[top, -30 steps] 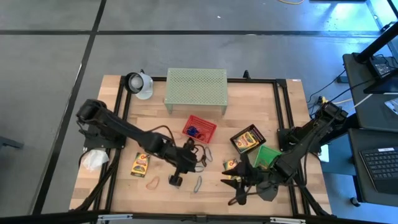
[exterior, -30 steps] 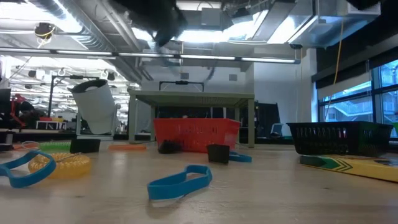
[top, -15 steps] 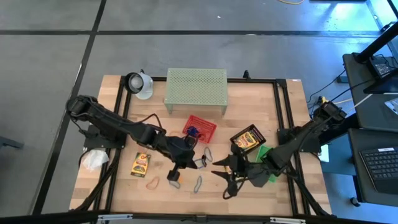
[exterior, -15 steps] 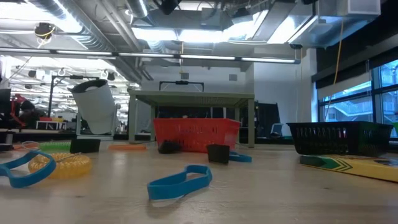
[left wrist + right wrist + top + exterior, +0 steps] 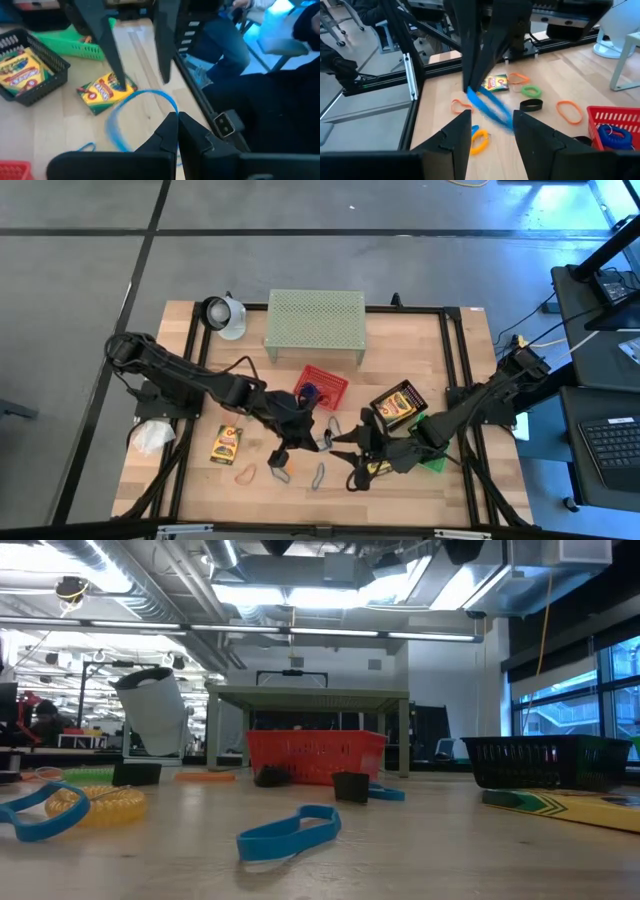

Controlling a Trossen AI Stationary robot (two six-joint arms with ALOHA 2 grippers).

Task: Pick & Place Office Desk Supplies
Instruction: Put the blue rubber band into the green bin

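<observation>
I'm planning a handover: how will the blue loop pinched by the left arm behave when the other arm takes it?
The blue loop is thin and bows out from the shut left gripper, so it is probably floppy and light. It may swing or slip, so the open right gripper likely needs a firm pinch.

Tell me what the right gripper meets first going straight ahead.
The blue loop, pinched in the shut left gripper, hangs just ahead of the right gripper's open fingers; depth is unclear, but nothing looks nearer.
</observation>
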